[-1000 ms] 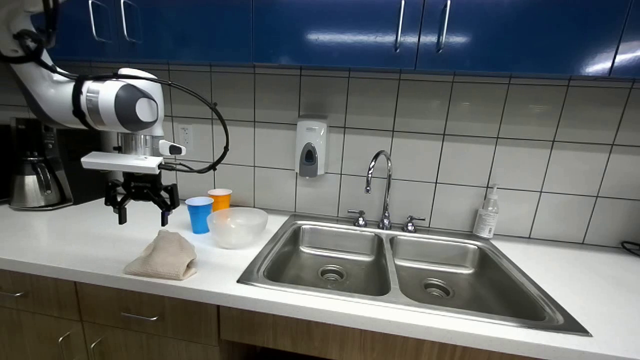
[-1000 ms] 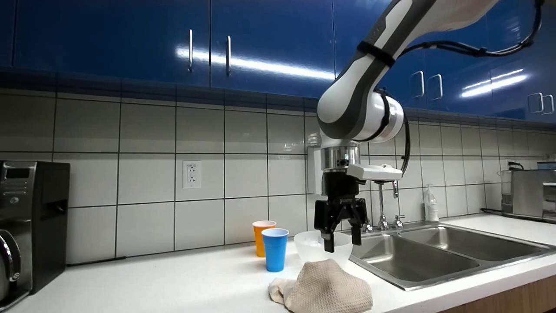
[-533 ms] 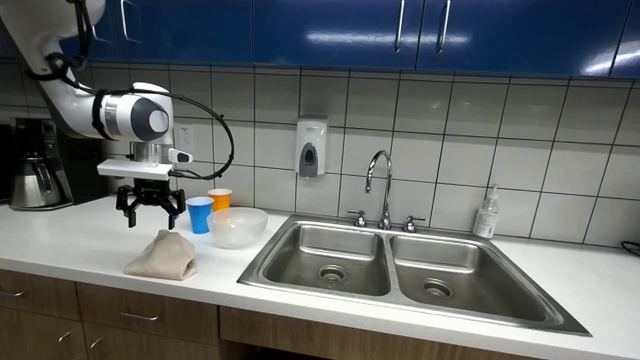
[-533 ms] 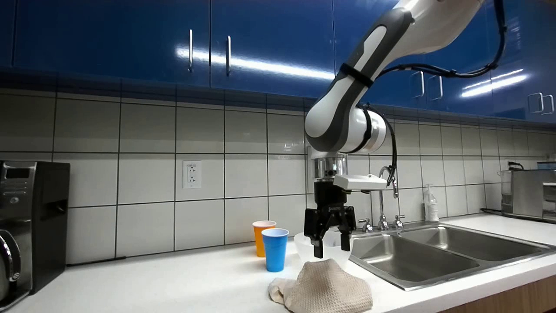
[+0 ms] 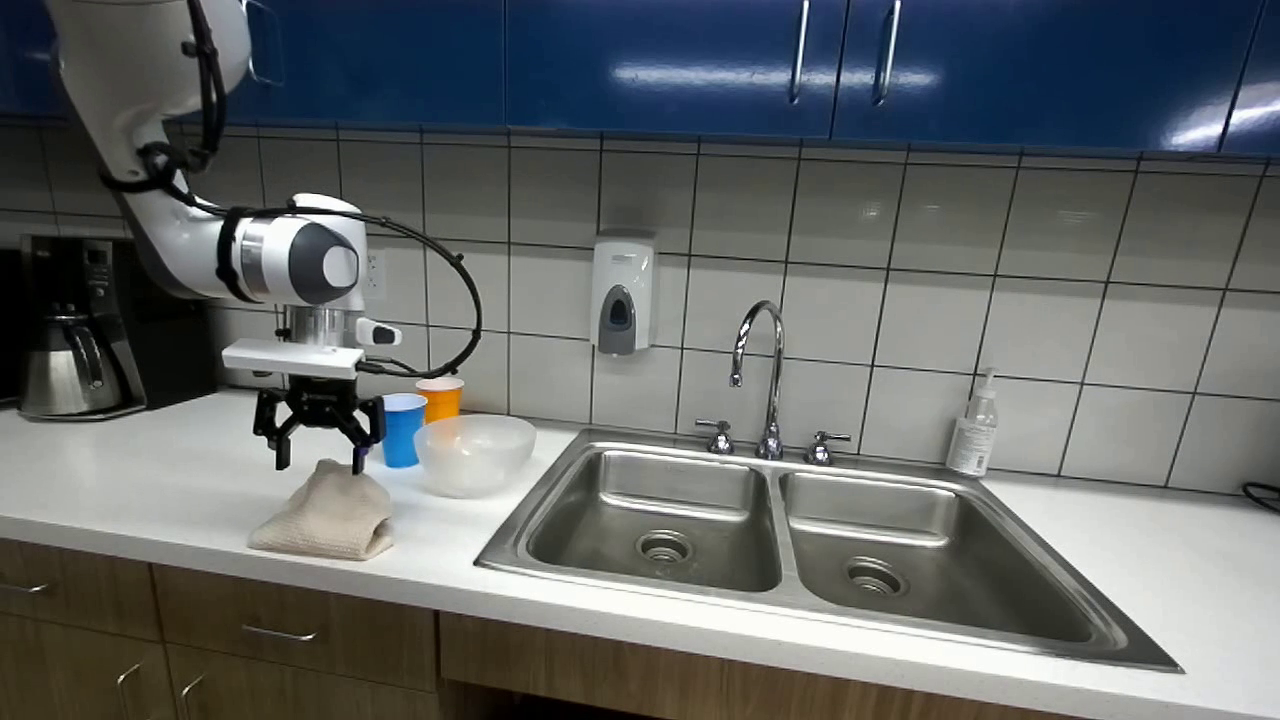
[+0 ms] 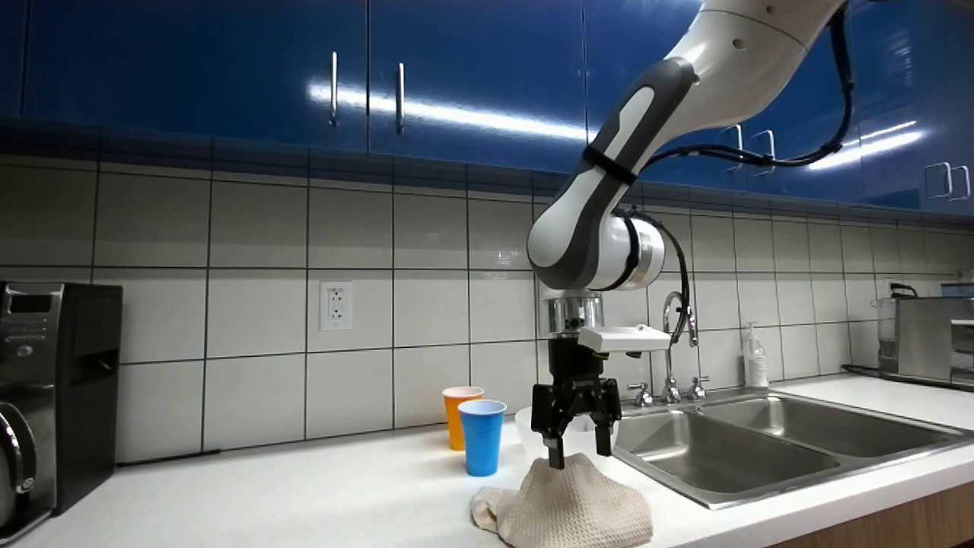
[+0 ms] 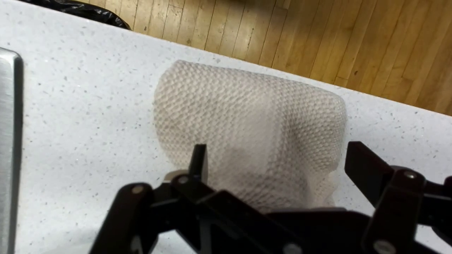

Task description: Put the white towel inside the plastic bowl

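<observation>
In an exterior view, camera raised in front of the counter (image 5: pixel 130 470), facing the tiled wall (image 5: pixel 840 215), pitched down into the sink (image 5: pixel 720 500) right of the jaws. In an exterior view, flatter sightline from the side of the coffee maker (image 6: pixel 87 403), left of the jaws; towel (image 6: pixel 578 506) larger here. Both exterior views share jaws, towel, bowl (image 5: pixel 475 455), sink. Wrist view: close range, looking down past the jaws onto the towel; floor (image 7: pixel 282 35) in frame above them, sink edge (image 7: pixel 9 141) to their left.

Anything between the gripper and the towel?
No other object shows there: in the wrist view, the towel shows directly beyond the open gripper.
</observation>
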Robot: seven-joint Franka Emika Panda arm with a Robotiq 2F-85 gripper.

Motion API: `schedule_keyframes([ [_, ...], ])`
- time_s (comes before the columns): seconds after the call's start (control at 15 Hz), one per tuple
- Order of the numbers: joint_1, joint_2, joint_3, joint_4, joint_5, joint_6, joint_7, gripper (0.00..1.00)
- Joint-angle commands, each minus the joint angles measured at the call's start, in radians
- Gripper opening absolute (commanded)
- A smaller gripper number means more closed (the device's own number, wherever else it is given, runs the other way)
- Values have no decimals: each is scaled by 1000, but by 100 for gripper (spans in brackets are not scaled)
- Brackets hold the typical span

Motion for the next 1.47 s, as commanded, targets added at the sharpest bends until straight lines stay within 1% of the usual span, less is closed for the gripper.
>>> schedule_keyframes([
  [0.0,-12,53,8,51,-16,3,-6,100],
  [0.87,-14,171,23,119,-2,25,-21,100],
  [1.4,-17,220,30,142,4,29,-25,100],
])
